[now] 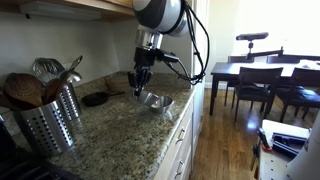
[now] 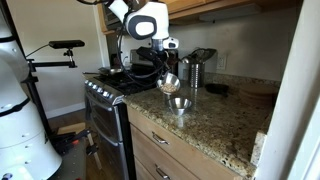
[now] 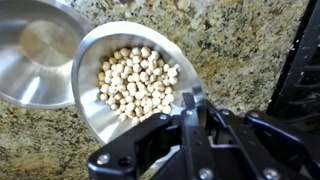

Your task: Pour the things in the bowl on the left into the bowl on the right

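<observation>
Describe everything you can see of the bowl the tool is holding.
The held bowl is small, round, shiny metal, with pale round pieces heaped inside. The tool is shut on its near rim. In an exterior view it hangs lifted off the granite counter, apparently tilted, just above the empty metal bowl; contact between them cannot be told.

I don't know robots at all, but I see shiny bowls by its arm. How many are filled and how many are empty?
Filled bowl, holding pale round beans and clamped at its rim by the gripper: 1
Empty bowl, beside it over the speckled counter: 1
Total: 2 bowls
</observation>
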Controlling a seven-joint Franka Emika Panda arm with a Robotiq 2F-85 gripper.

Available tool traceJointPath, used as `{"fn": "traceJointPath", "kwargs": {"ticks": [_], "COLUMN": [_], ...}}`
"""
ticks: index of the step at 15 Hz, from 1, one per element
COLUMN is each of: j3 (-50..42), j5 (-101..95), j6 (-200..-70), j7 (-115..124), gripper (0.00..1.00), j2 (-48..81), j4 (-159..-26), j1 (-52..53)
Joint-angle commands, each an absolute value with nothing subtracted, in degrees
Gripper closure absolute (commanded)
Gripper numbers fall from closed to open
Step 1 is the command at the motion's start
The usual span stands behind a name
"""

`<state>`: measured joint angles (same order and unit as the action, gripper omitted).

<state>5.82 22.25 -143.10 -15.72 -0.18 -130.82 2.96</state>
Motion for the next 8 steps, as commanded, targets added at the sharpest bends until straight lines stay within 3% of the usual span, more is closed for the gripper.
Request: {"fn": "traceJointPath", "kwargs": {"ticks": [1,8], "j3": [6.06,5.56], "j5": [25.55,28.74], "j6": [-144.88,-144.28], "j7": [-15.49,-16.68], "gripper": [0.92,0.92], "j2": [-5.00,-5.39], "j4": [-134.71,-135.40], "j1": [4.58,6.01]}}
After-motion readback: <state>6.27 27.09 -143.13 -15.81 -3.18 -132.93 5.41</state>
